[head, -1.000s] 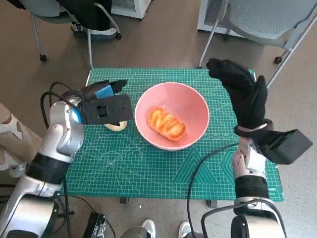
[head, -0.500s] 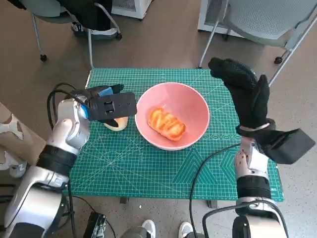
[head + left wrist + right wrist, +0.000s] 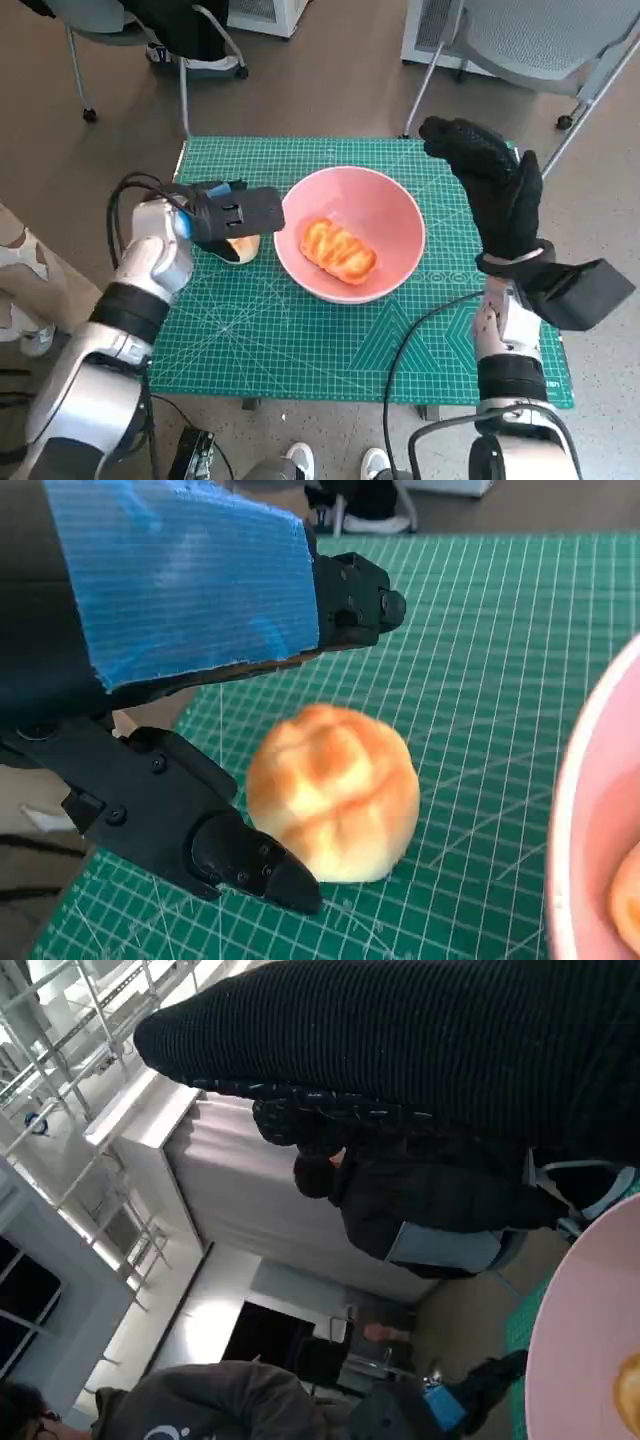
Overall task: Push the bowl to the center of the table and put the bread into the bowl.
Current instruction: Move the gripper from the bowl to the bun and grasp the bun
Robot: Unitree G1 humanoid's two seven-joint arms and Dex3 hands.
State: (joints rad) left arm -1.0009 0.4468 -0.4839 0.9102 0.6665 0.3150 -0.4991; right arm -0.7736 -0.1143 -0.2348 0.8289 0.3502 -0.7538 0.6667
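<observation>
The pink bowl point(image 3: 349, 234) sits about mid-counter on the green cutting mat point(image 3: 300, 340), holding a glazed bread roll point(image 3: 337, 250). A round bun point(image 3: 335, 792) lies on the mat just left of the bowl, below the spread fingers point(image 3: 240, 858) of the left hand point(image 3: 232, 213), which do not grip it. The gloved right hand point(image 3: 492, 185) is raised beside the bowl's right rim, fingers apart and empty.

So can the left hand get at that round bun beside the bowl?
Probably yes: the left hand already sits over the round bun, fingers still above it, and nothing lies between them.
</observation>
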